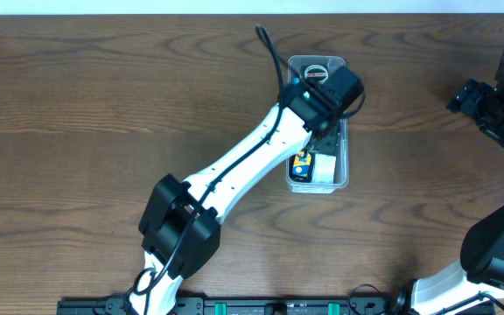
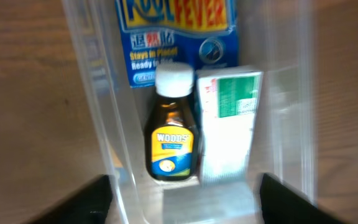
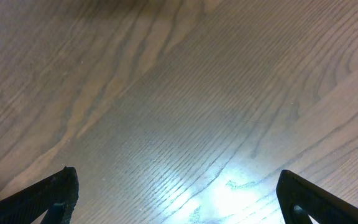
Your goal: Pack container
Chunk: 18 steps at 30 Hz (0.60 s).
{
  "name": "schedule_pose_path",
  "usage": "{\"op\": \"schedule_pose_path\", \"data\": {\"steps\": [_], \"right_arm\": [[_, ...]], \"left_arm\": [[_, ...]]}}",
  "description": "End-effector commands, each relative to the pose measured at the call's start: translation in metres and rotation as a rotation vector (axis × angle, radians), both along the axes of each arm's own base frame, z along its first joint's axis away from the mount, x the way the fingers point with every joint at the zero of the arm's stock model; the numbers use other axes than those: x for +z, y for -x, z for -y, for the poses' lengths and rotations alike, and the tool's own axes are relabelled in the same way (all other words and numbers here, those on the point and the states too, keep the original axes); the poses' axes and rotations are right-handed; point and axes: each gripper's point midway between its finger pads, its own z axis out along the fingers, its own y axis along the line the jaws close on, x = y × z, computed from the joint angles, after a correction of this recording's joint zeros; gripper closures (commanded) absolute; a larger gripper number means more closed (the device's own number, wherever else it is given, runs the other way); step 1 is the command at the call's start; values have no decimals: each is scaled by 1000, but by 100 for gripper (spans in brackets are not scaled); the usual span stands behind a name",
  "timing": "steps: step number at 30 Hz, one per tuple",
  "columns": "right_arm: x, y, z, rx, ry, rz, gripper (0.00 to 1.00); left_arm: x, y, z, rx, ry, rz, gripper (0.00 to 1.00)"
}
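The left gripper [image 2: 184,190] hung splayed and empty right over the container [image 1: 346,162], whose length ran up-frame. The right gripper [image 3: 176,186], also splayed, sat far right.

Brown wood-grain table [image 3: 166,93] with a bright glare; the right gripper [image 3: 179,208] shows two dark fingertips spread wide at the bottom corners.

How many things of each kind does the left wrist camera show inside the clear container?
Bottles: 1, the brown bottle
Boxes: 2, the blue carton and the white-and-green box
Total: 3 in the container
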Motion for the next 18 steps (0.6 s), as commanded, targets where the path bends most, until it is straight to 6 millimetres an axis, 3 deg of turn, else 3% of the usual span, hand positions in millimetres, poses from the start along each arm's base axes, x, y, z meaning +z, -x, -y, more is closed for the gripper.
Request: {"op": "schedule_pose_path", "data": {"steps": [1,6,10,14,18], "right_arm": [[0,1,3,-22,9,-2,1],[0,1,2,-21,9,-2,1],[0,1,3,-22,9,-2,1],[0,1,3,-22,9,-2,1],[0,1,3,-22,9,-2,1]], "left_arm": [[54,-3,1,-57,54,87,12],[123,10,-18,-59,120,200,4],[168,28,-79,10,5,308,0],[188,64,-139,48,-120,303,2],[199,99,-174,96,-133,266,2]]}}
